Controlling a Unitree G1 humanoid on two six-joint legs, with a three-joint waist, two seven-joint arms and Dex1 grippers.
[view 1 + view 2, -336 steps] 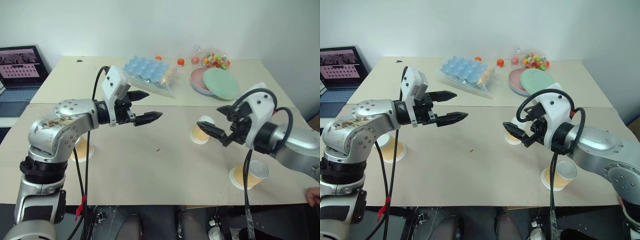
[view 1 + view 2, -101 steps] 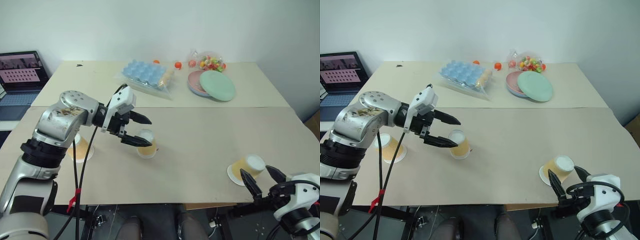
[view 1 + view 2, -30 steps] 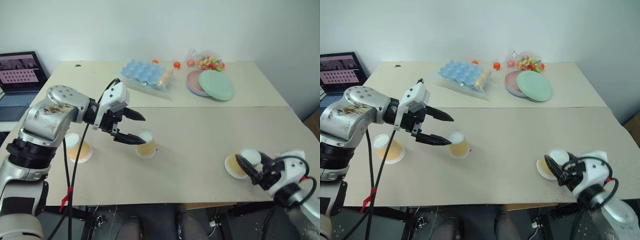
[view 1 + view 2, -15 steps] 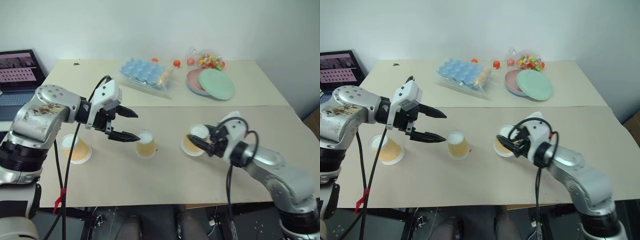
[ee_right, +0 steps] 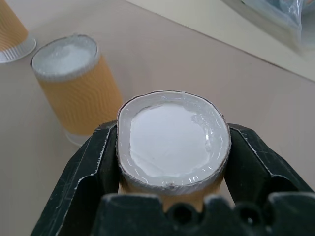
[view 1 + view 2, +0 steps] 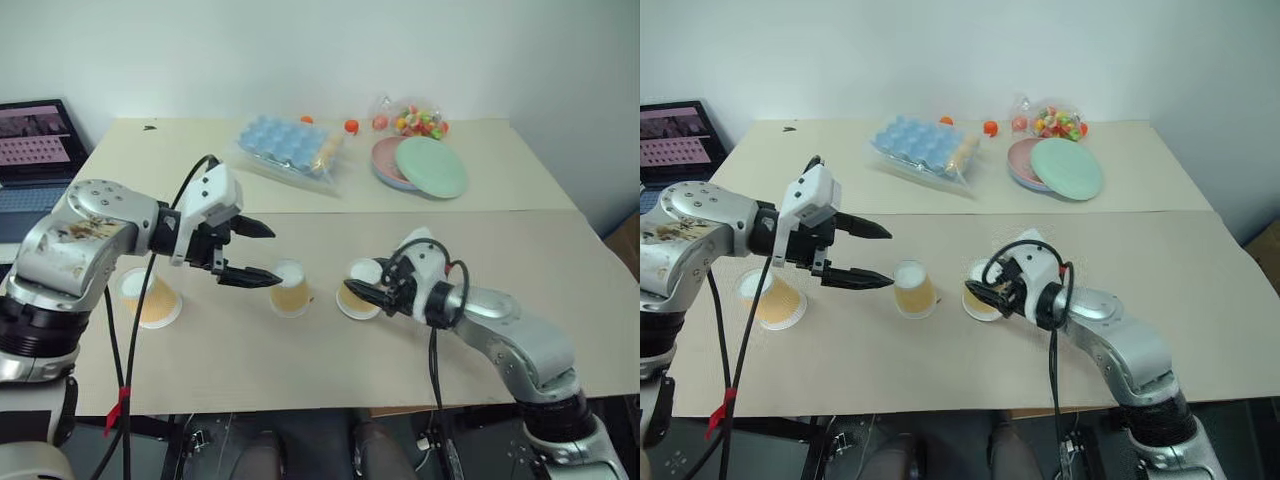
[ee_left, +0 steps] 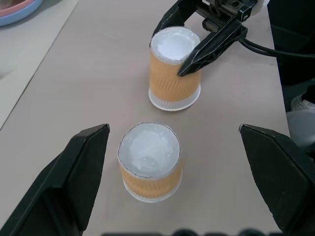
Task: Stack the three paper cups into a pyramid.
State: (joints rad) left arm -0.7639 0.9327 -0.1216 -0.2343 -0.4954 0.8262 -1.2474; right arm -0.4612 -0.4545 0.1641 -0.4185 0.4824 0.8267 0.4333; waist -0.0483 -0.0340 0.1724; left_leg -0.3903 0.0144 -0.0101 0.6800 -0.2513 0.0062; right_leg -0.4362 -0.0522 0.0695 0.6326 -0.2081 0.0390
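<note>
**Right jaws clamped on one cup, left jaws spread wide by another**

From where I stand, the right gripper has its two black fingers pressed against opposite sides of an upside-down paper cup, white base up; in the head views this held cup sits low over the desk, near the middle, though whether its rim touches the surface I cannot tell.

Just beside it, at about 9 o'clock, a second cup stands upside down on the desk, apart from the held one with a small gap between them.

The left gripper hangs with its jaws spread as wide as they go and nothing between them; its lower fingertip is just beside the middle cup's top, at that cup's 9 o'clock, not touching it as far as I can see.

The third cup rests on the desk near its left edge, well apart from the other two, partly behind the left arm's cable.

No cup sits on another yet
</note>
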